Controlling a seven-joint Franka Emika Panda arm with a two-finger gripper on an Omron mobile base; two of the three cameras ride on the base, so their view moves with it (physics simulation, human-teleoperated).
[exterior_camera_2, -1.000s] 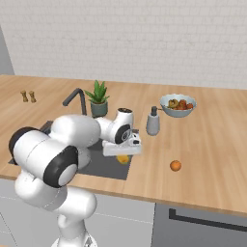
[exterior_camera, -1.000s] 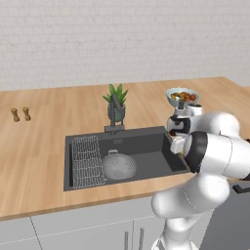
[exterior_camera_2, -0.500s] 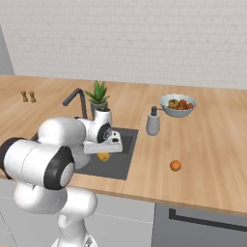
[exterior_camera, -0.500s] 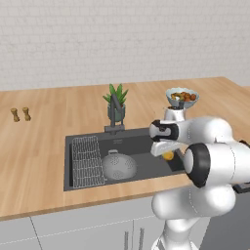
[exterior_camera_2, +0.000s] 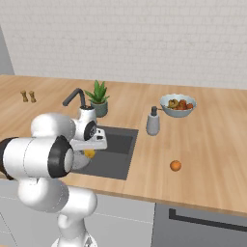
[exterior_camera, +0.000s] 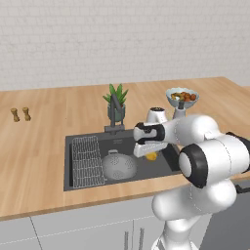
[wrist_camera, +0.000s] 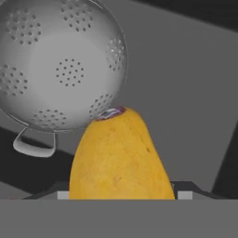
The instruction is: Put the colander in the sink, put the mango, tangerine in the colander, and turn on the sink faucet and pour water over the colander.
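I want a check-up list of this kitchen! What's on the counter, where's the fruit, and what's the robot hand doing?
Surface: wooden counter with sink.
Job's things: colander in the sink; mango held over the sink; tangerine on the counter; sink faucet, no water seen.
Clutter: fruit bowl, soap dispenser, plant, two shakers.
Grippers: gripper shut on the mango.
Cables: nothing seen.
Surroundings: white brick wall.

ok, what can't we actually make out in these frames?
- Tool fingertips: left base view, too small; hand view, cut off behind the mango.
- Colander: right base view, mostly hidden by the arm.
- Sink left half and drain: right base view, behind the arm.
- Fruit bowl contents: too small to sort.
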